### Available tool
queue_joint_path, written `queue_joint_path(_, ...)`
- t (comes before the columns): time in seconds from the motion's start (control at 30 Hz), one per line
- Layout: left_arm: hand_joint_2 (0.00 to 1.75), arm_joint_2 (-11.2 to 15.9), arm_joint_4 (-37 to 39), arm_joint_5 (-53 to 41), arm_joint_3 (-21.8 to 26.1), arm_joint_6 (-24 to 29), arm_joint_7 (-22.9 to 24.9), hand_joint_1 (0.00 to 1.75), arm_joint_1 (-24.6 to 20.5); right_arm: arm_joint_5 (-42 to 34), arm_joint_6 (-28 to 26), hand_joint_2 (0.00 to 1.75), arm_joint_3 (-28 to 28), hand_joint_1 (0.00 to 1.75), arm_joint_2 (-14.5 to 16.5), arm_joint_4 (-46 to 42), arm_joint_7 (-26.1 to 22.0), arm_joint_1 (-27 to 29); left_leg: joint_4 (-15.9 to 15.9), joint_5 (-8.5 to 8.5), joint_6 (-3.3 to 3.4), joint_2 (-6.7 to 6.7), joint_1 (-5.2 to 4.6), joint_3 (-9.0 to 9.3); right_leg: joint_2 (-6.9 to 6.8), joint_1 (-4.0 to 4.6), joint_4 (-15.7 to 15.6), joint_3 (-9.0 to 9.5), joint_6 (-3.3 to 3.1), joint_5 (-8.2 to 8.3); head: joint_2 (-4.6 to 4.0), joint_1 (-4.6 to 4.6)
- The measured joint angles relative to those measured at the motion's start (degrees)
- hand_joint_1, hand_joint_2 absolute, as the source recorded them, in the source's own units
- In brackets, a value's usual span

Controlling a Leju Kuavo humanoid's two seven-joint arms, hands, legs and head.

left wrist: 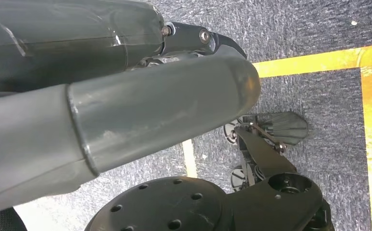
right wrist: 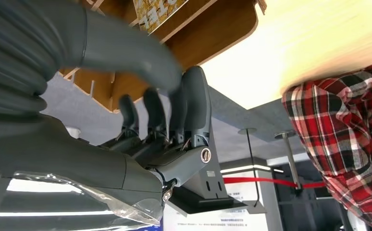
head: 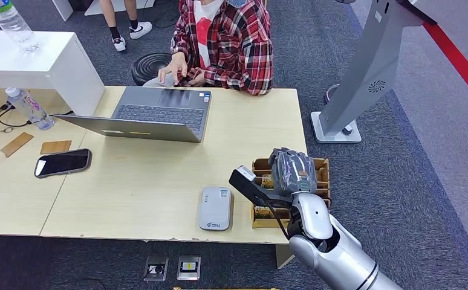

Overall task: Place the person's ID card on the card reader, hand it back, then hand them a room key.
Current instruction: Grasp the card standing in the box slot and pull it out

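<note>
- While the right hand (head: 292,172) hangs over the wooden card box (head: 323,175) at the desk (head: 141,193) corner, its fingers (right wrist: 193,106) are curled in, with no card showing among them.
- Patterned cards (head: 266,181), likely the room keys, stand in the slots directly beneath the fingers. I cannot make out the ID card anywhere.
- The step in hand looks like picking a key. To do it well, the fingers should uncurl first, drop straight down onto one card's top edge, pinch it alone and lift along the slot, not sideways against the dividers.
- The card reader (head: 214,208) lies flat just beside the box, on the fingers' inner side.
- The person (head: 231,42) in a plaid shirt sits well beyond the fingers, across the desk, behind an open laptop (head: 159,115); that raised screen stands left of the straight path for a handover.
- A phone (head: 62,162) lies far off on the inner side.
- The left hand (left wrist: 126,110) hangs over the carpet; I cannot tell how its fingers lie.
</note>
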Motion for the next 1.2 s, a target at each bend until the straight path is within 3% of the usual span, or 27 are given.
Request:
queue_joint_path(0.17,0.00,0.0,0.0,0.0,0.0,0.0,0.0,0.00,0.0,0.0,0.0,1.75,0.0,0.67,0.0,0.4,0.1,0.0,0.0,0.00,0.00,0.00,0.00,0.00,0.00,0.00,0.0,0.00,0.00,0.00,0.00,0.00)
queue_joint_path(0.53,0.00,0.0,0.0,0.2,0.0,0.0,0.2,0.00,0.0,0.2,0.3,1.75,0.1,0.83,0.0,0.8,0.4,0.0,0.0,0.00,0.00,0.00,0.00,0.00,0.00,0.00,0.0,0.00,0.00,0.00,0.00,0.01)
queue_joint_path(0.87,0.00,0.0,0.0,0.3,0.0,0.0,0.2,0.00,0.0,0.4,1.6,1.75,1.1,0.79,0.0,0.9,-0.1,0.4,0.0,0.00,0.00,0.00,0.00,0.00,0.00,0.00,0.0,0.00,0.00,0.00,0.00,0.00)
queue_joint_path(1.2,0.00,0.0,0.0,0.3,0.0,0.0,0.2,0.00,0.0,-0.7,2.0,1.75,2.1,0.89,0.5,2.1,-1.3,1.1,0.0,0.00,0.00,0.00,0.00,0.00,0.00,0.00,0.0,0.00,0.00,0.00,0.00,0.00)
